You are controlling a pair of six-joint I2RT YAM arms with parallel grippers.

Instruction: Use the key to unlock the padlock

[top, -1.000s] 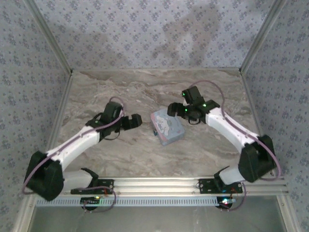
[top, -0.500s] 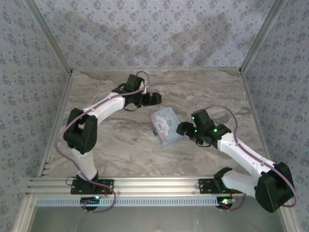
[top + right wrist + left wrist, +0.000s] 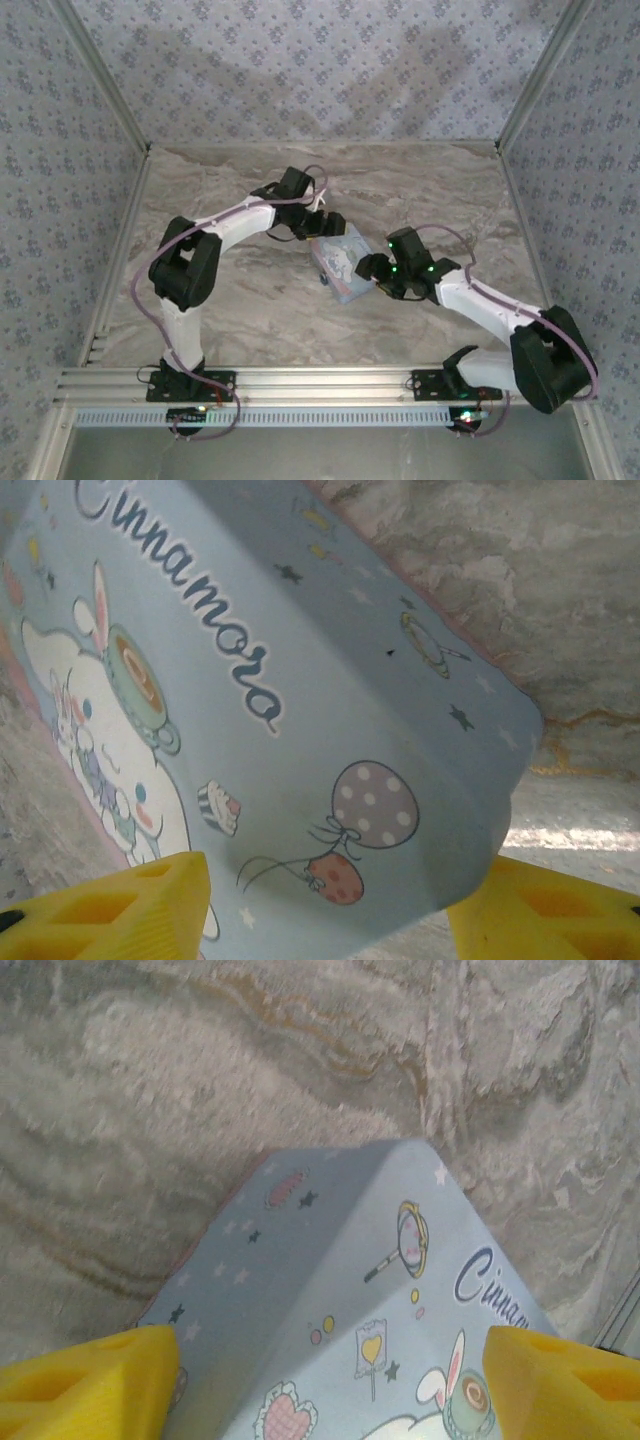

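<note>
My left fingers (image 3: 333, 227) reach in from the far left and sit at the far corner of the tin (image 3: 346, 262), which lies flat on the marbled table (image 3: 240, 300) near its middle. My right fingers (image 3: 367, 267) come in from the right and sit at the tin's near right corner, so the two pairs face each other across the lid.

In my left wrist view the fingers are apart: one yellow finger (image 3: 90, 1385) shows at the lower left and the other (image 3: 565, 1380) at the lower right. The pale blue lid (image 3: 340, 1280) with its stars and cartoon print runs between them, and its far corner points away towards bare table (image 3: 200, 1080). I cannot tell whether either finger touches the tin.

In my right wrist view the fingers are also spread wide, one (image 3: 120, 910) at the lower left and one (image 3: 545, 915) at the lower right. The tin (image 3: 300, 710) lies between and beyond them, tilted across the view, with the rabbit print to the left and a balloon print close to the fingers.

The padlock (image 3: 322, 275) is a tiny dark speck against the tin's near left edge, on the table, apart from both pairs of fingers and too small to read in any detail
</note>
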